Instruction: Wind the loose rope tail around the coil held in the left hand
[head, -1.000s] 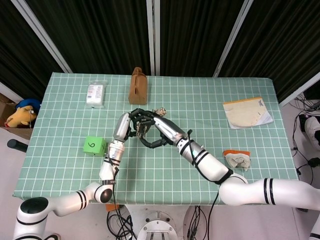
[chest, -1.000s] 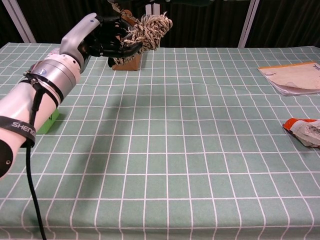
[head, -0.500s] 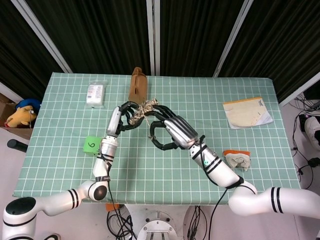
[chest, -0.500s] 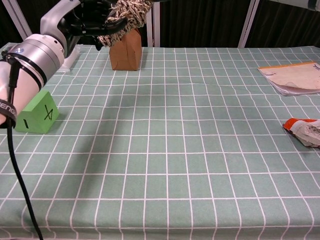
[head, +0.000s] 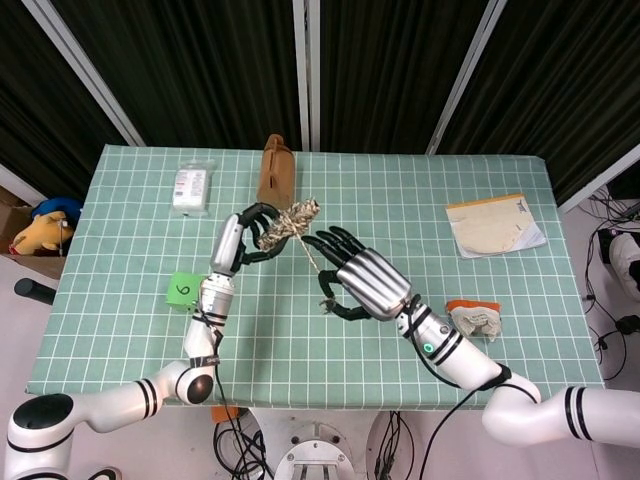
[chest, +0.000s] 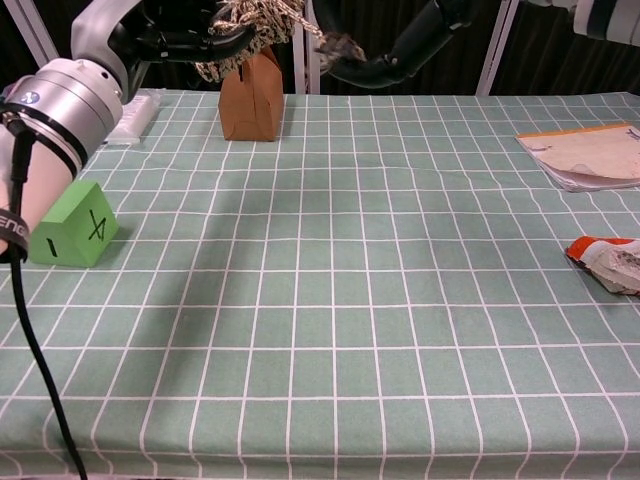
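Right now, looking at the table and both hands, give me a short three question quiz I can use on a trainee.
1. True or false: the left hand holds the rope coil above the table.
2. What does the right hand pinch? A) the green cube B) the loose rope tail C) the brown paper bag
3. Fill in: the stack of papers lies near the table's ____ edge in the head view.

Key: 1 true; 2 B; 3 right.

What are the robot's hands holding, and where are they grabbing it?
The left robot hand grips the rope coil around its middle. The right robot hand pinches the loose tail near its frayed end.
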